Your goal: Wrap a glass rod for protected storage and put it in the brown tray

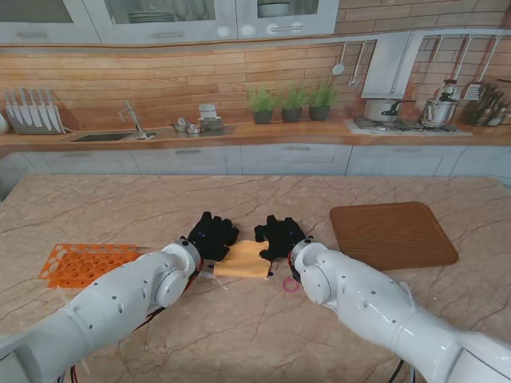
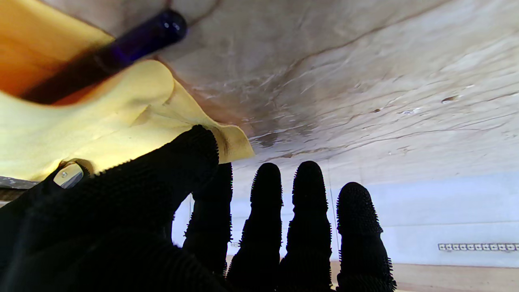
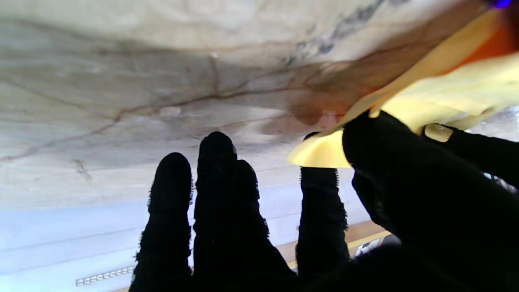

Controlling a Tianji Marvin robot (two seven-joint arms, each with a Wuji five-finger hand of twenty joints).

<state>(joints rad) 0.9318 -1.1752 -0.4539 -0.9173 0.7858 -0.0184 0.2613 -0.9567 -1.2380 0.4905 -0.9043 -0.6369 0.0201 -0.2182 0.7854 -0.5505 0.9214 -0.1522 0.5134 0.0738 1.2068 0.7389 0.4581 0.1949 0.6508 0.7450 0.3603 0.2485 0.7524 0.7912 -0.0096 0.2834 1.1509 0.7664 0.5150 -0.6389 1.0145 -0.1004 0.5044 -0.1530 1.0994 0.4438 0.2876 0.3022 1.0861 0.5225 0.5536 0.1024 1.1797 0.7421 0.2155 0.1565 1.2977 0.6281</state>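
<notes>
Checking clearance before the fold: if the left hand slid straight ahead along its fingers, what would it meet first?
Probably nothing: ahead of the left hand lies bare marble table; the yellow cloth sits beside it.

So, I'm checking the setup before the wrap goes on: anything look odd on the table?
Nothing stands out. The yellow cloth lies between both hands, the dark rod partly under it, intact as far as visible. The brown tray is bare.

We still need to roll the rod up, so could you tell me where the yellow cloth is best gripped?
Probably at its far corners: the yellow cloth lifts off the table there, left hand and right hand each pinching one, the glass rod lying underneath.
</notes>
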